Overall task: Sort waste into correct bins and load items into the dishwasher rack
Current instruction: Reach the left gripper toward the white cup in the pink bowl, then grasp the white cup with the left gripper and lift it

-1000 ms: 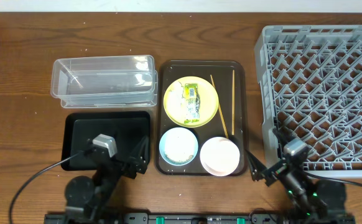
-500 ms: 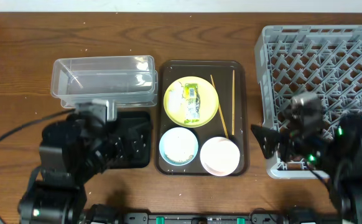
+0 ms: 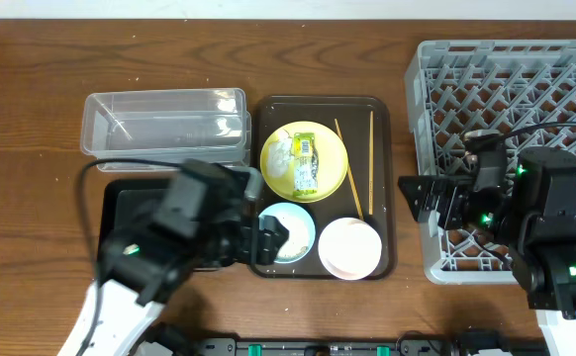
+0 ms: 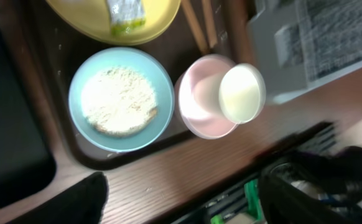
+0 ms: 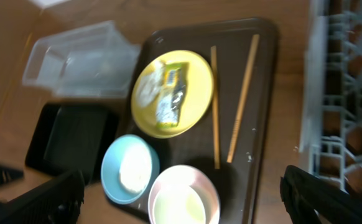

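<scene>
The round yellow plate [image 3: 304,160] holds the green-yellow wrapper [image 3: 306,163] and a white tissue [image 3: 280,153]. It sits on the dark brown serving tray [image 3: 382,119] with two chopsticks [image 3: 346,178], the light-blue bowl [image 3: 293,235] and the white-pink bowl [image 3: 349,247]. In the left wrist view the blue bowl [image 4: 120,99] holds white rice-like scraps, next to the pink bowl [image 4: 215,96]. My left gripper [image 3: 266,237] is open and empty above the blue bowl's left side. My right gripper [image 3: 419,203] is open and empty at the grey rack's [image 3: 516,129] front-left corner.
The clear tub [image 3: 164,129] stands left of the brown tray. The black tray [image 3: 120,208] lies in front of it, partly under my left arm. The right wrist view shows the plate [image 5: 171,93], the tub [image 5: 75,62] and the rack's edge [image 5: 349,93].
The right arm has risen from the table's front edge. The left arm swung right toward the brown tray's bowls. The right arm moved up over the rack's front-left corner.
</scene>
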Tool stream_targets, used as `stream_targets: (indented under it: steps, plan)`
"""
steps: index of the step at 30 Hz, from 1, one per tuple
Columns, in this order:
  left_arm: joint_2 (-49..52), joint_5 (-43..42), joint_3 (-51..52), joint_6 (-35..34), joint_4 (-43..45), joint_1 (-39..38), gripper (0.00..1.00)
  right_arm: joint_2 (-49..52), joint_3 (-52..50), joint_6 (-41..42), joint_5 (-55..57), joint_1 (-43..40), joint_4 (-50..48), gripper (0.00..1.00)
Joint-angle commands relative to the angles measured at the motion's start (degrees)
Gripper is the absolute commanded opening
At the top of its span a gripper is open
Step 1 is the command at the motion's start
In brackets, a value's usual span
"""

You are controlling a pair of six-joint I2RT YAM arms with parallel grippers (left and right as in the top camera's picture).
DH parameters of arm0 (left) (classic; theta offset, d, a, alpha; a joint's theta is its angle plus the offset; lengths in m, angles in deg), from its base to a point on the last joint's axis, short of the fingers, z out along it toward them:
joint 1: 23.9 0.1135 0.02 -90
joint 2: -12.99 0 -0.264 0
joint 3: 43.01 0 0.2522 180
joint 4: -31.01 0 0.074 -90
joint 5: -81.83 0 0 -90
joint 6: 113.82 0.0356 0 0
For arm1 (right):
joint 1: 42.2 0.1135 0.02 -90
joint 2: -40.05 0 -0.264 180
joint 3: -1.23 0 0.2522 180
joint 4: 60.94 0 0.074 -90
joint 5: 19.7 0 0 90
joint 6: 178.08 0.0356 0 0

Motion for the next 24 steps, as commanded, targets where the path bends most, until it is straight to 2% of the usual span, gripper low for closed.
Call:
stream_targets:
  steps: [1, 6, 9, 15, 24]
  plan:
    - [5.3, 13.5, 1.2, -6.7, 1.9, -8.2, 0.76, -0.7, 1.1, 6.0, 4.8, -0.6, -0.3, 0.99]
    - [15.7, 16.5, 1.6, -8.2, 12.0, -19.1, 0.72, -0.7, 1.1, 6.1, 4.8, -0.6, 0.0, 0.99]
    - [21.5, 18.8, 1.6, -8.2, 17.3, -22.7, 0.71, -0.7, 1.1, 6.1, 4.8, -0.6, 0.5, 0.99]
    - [28.4, 20.5, 1.6, -8.2, 21.1, -23.8, 0.62, -0.7, 1.1, 6.1, 4.8, -0.6, 2.6, 0.99]
    - [29.8, 19.6, 1.6, -9.7, 23.5, -23.9, 0.57, -0.7, 1.1, 6.1, 4.8, -0.6, 3.2, 0.99]
